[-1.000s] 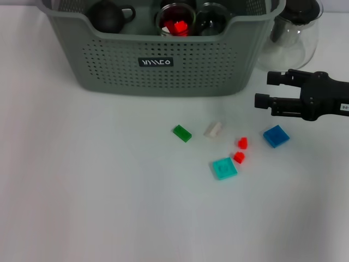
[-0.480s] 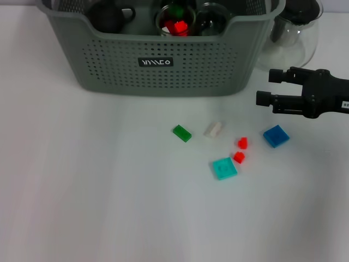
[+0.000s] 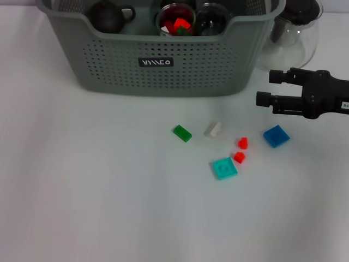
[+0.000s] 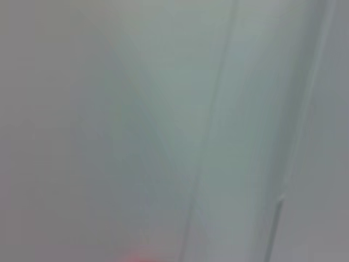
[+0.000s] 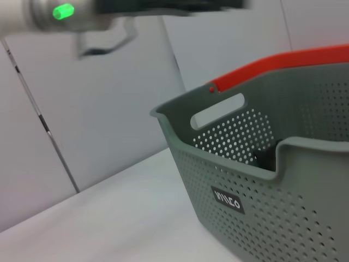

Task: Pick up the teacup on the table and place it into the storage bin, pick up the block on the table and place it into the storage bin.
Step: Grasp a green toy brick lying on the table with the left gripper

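The grey-green storage bin [image 3: 163, 60] stands at the back of the table; it also shows in the right wrist view [image 5: 262, 191]. Inside it are a dark teapot [image 3: 107, 15], a glass cup [image 3: 175, 21] holding red blocks, and a second glass cup [image 3: 211, 18]. Several blocks lie on the table: green [image 3: 182, 133], white [image 3: 213, 129], two small red ones [image 3: 242, 143] [image 3: 239, 157], teal [image 3: 224, 168] and blue [image 3: 276, 136]. My right gripper [image 3: 270, 88] is open and empty, above and just behind the blue block, right of the bin. My left gripper is out of view.
A clear glass pitcher with a black lid [image 3: 294, 33] stands behind my right gripper, right of the bin. A grey arm part with a green light [image 5: 60, 11] shows high in the right wrist view. The left wrist view shows only a blurred grey surface.
My right gripper has not moved and stays open. The blocks inside the glass cup have shifted a little. The blocks on the table have not moved.
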Tool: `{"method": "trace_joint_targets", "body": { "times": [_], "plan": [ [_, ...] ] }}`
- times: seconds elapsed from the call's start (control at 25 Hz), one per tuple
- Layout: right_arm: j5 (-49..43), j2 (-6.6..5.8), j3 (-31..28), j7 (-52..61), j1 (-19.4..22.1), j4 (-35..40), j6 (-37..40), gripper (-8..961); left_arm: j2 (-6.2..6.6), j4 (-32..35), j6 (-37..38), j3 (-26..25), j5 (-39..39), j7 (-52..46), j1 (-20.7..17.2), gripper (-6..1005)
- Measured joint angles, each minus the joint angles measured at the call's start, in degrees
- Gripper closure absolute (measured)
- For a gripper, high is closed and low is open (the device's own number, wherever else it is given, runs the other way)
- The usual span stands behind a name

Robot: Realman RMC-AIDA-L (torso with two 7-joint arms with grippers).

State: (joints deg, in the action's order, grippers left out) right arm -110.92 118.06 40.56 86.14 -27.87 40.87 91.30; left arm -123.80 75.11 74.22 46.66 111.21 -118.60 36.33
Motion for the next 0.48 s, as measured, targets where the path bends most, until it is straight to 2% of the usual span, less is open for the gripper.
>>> {"method": "trace_joint_targets", "body": {
  "times": [0.08,0.2,0.32,0.4,0.48],
  "plan": [
    [-0.04,-0.03,0.03,0.0,-0.02,0.0,-0.15,97,-0.85,0.1,8.19,-5.54,-8.35,9.17,-5.94,337],
    [-0.1,-0.1,0.05,0.61,-0.02,0.03,-0.16,97,-0.86,-6.56,20.51,-13.18,-11.97,22.35,-11.1,336],
    [-0.16,-0.17,0.02,2.06,-0.01,0.23,0.03,96,-0.8,-15.61,28.36,-19.58,-7.8,36.44,-13.82,336],
    [-0.18,-0.27,-0.08,2.47,-0.03,0.25,0.2,96,-0.91,-21.34,30.19,-20.93,-3.61,45.06,-15.22,337],
    [-0.18,-0.38,-0.25,2.58,-0.04,0.25,0.26,96,-0.97,-28.86,28.47,-20.95,-0.09,51.76,-15.31,339]
  ]
}}
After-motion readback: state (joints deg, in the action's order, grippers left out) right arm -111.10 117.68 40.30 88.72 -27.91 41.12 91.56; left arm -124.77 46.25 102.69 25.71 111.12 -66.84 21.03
